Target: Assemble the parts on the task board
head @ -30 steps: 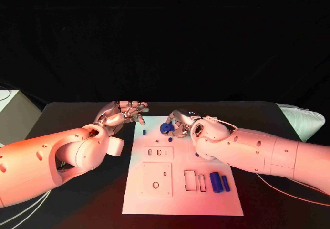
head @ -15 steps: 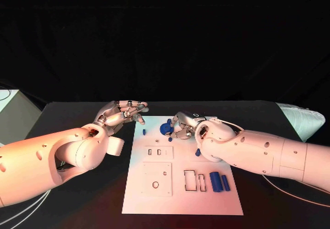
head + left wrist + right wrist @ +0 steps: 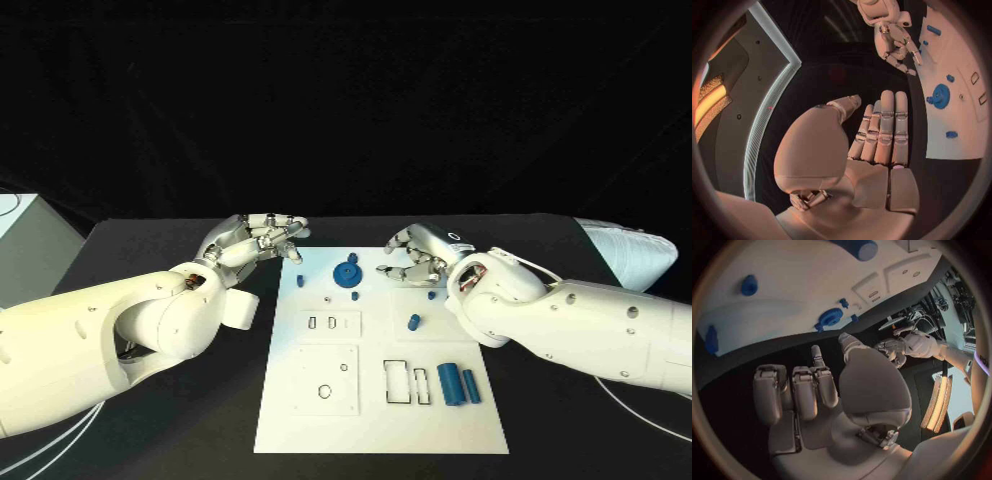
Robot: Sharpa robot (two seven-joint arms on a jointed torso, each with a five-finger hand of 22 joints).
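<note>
Two hands hovered at the far end of the white board (image 3: 382,400), one at each corner. At about ten o'clock from the board's middle, the left hand (image 3: 260,240) held nothing; its wrist camera showed its fingers (image 3: 886,130) laid straight side by side, with black table (image 3: 173,420) beyond them. At about one o'clock, the right hand (image 3: 418,255) was also free of any part, its fingers (image 3: 795,390) loosely bent and apart over the board's far edge.

Between the two hands, near twelve o'clock on the board, sat a blue gear (image 3: 348,271), flat on the white surface and touched by neither hand. Just beside it lay smaller blue pieces: a short peg (image 3: 302,281) toward the left hand, a tiny stud (image 3: 355,296) right below the gear, and another small piece (image 3: 434,294) near the right wrist. A blue oval part (image 3: 413,322) rested closer to the board's centre, clear to the left of the right forearm.

At about five o'clock from the centre, two blue cylinders (image 3: 459,383) lay side by side, just beside a pair of narrow rectangular slots (image 3: 405,382). Left of those was a raised square plate (image 3: 327,378) with a small hole, and above it a smaller block (image 3: 330,322) with two little slots.

Beyond the right arm, a white ribbed object (image 3: 632,250) lay at the table's edge, well apart from the board.
</note>
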